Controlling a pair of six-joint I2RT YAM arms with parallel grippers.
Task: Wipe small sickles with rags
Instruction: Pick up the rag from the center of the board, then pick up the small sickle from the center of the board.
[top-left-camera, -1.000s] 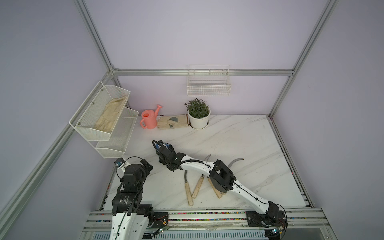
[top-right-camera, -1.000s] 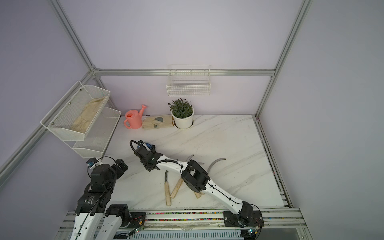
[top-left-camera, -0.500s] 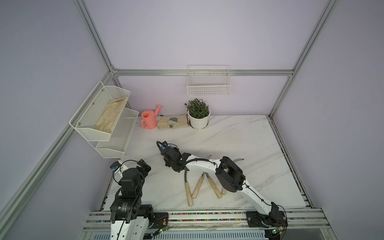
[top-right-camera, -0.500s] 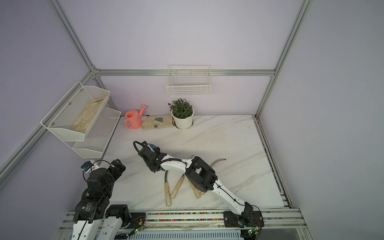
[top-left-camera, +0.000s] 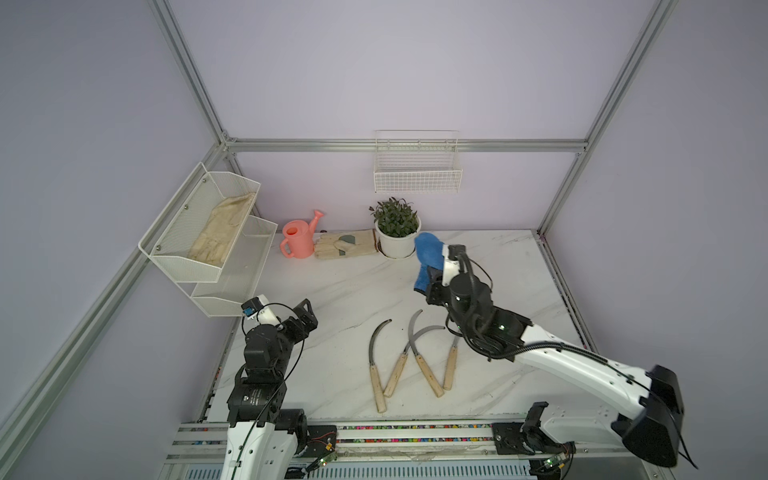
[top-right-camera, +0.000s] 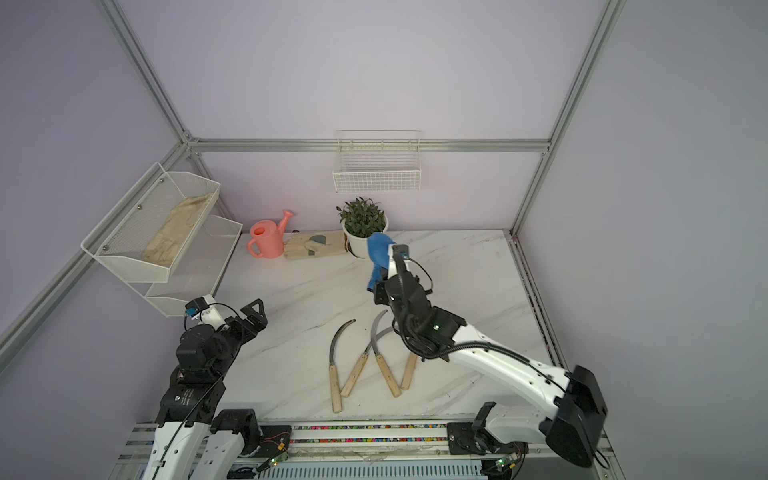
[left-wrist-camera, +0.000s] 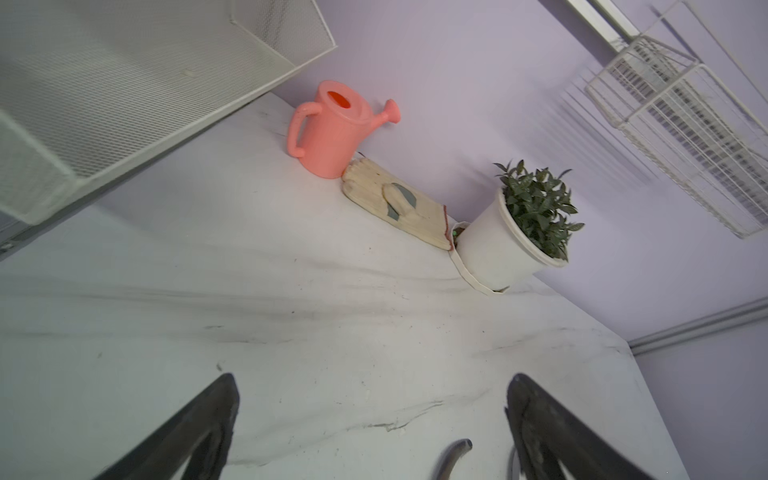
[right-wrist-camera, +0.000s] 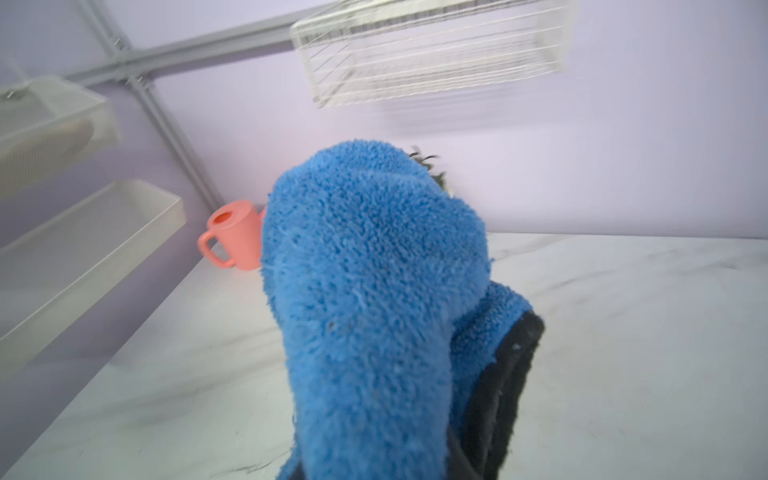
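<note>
Far left, our left tool (top-left-camera: 305, 313) stands wide and empty over the table's (top-left-camera: 332, 291) near-left corner, close to the mesh shelf (top-left-camera: 208, 237). A careless lift there could clip the lower tray.

In the middle, the four small sickles (top-left-camera: 427, 374) lie on the table in a zigzag with their handles towards us, and two of the blades cross. We judge that pressing on one could drag its neighbour, or a point could snag the fluffy cloth.

Further right, our right tool (top-left-camera: 432, 282) is clamped on the blue rag (top-left-camera: 428, 253), raised off the table just beside the plant pot (top-left-camera: 397, 247). The rag blocks the middle of that wrist view, so any descent goes half blind, and a backward swing could tip the pot.

The open marble lies behind the sickles and to their right, out to the table's right edge.
</note>
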